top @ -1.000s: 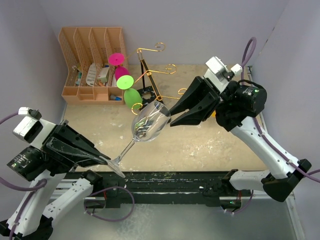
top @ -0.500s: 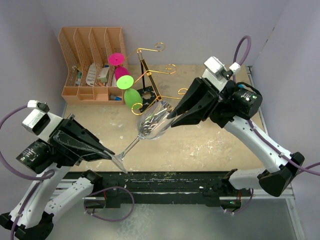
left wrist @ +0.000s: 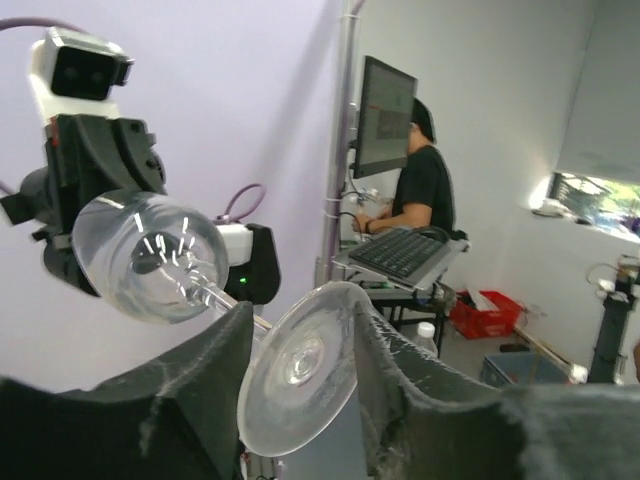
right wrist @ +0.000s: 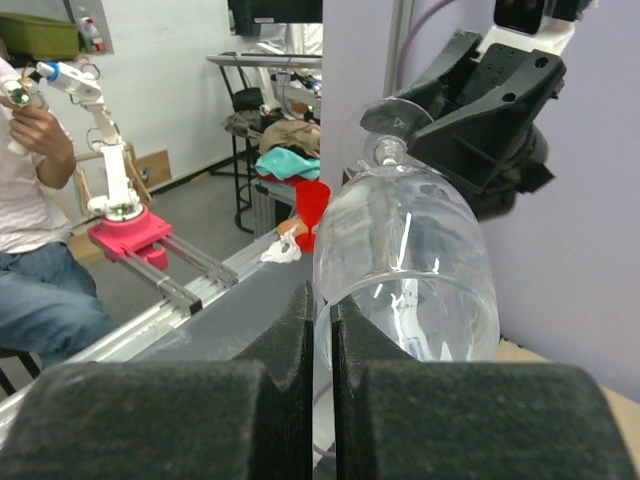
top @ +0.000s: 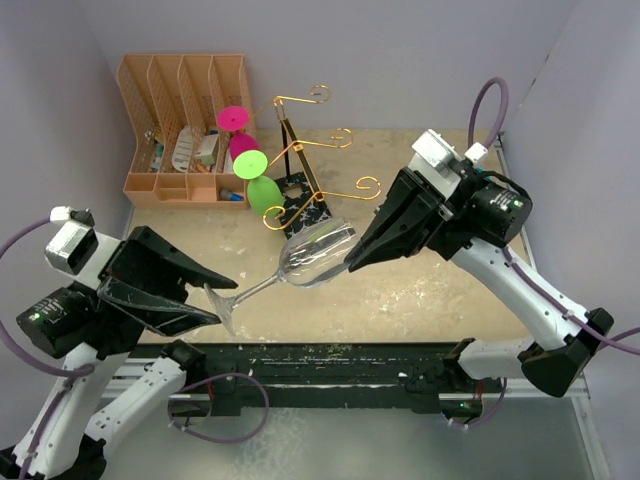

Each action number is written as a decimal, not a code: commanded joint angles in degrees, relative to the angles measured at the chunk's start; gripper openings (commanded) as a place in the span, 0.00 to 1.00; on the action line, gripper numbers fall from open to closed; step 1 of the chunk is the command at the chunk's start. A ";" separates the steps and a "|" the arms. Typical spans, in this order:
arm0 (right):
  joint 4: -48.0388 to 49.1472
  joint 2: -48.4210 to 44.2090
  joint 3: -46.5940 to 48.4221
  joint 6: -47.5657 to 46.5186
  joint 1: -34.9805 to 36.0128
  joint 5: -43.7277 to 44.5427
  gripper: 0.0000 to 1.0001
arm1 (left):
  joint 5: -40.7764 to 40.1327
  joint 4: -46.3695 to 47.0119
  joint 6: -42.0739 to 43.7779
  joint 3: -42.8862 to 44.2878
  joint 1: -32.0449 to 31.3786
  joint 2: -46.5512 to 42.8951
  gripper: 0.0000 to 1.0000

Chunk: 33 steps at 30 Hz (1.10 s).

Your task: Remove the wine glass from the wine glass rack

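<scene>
Left hand (top: pixel 226 303) now spread wide about wine glass (top: pixel 315 256) foot; right hand (top: pixel 349 265) clamped on bowl rim.

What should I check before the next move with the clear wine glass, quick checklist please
1. Right gripper hold: ok, its fingers are shut on the rim wall of the wine glass.
2. Left gripper open: ok, its fingers are spread either side of the foot.
3. Left fingers free of the foot: cannot tell, the edges look very close.
4. Glass off the wine glass rack: ok, it is held in the air in front of the rack, with no gold arm through it.
5. Coloured glasses: ok, they hang on the rack, apart from the clear glass.
</scene>
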 commanded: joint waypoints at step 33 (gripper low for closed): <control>-112.54 15.38 49.62 -67.72 -17.32 91.33 0.00 | -50.01 -91.97 51.70 16.31 0.00 -6.39 0.57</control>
